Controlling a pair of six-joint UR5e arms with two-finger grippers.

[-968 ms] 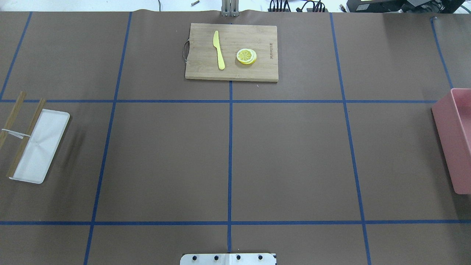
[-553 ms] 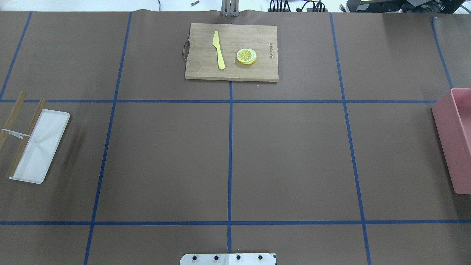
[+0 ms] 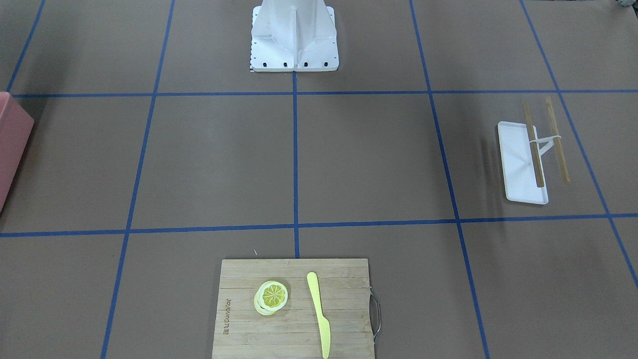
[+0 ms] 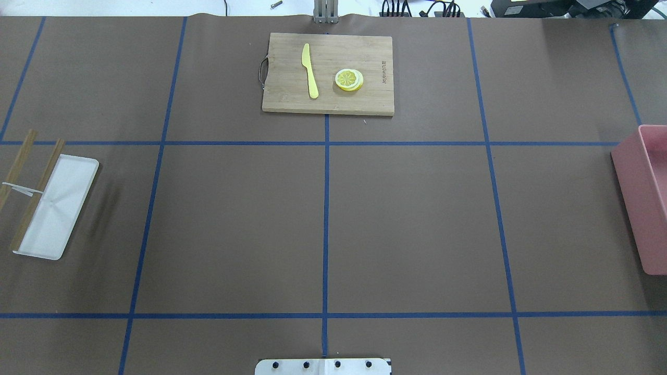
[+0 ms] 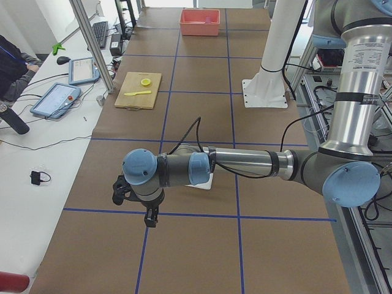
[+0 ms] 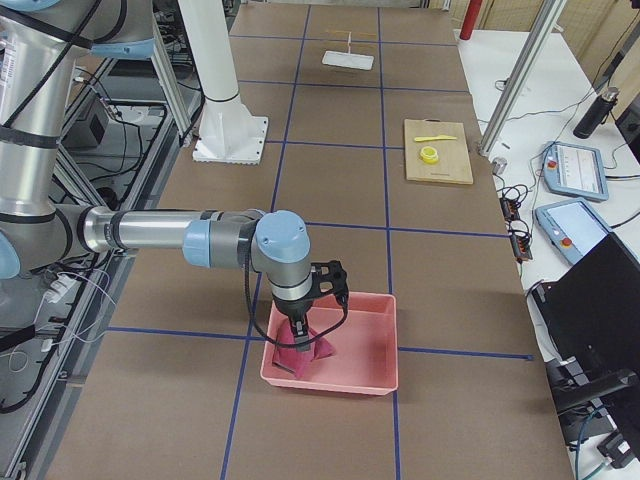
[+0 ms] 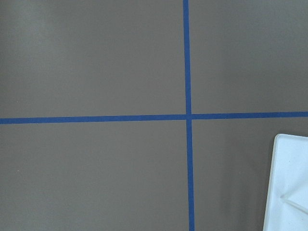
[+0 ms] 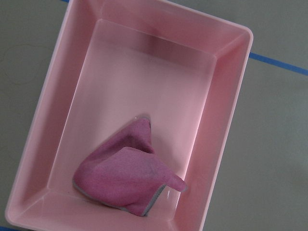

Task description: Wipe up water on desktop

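Note:
The desktop is matte brown with blue tape lines; I see no water on it in any view. A pink cloth lies crumpled in a pink bin at the table's right end. My right gripper shows only in the exterior right view, pointing down into the bin over the cloth; I cannot tell whether it is open or shut. My left gripper shows only in the exterior left view, low over the desktop near a tape crossing; I cannot tell its state either.
A white tray with two wooden sticks lies at the left end and shows in the left wrist view. A bamboo cutting board at the far middle holds a yellow knife and lemon slices. The robot base plate is at the near edge.

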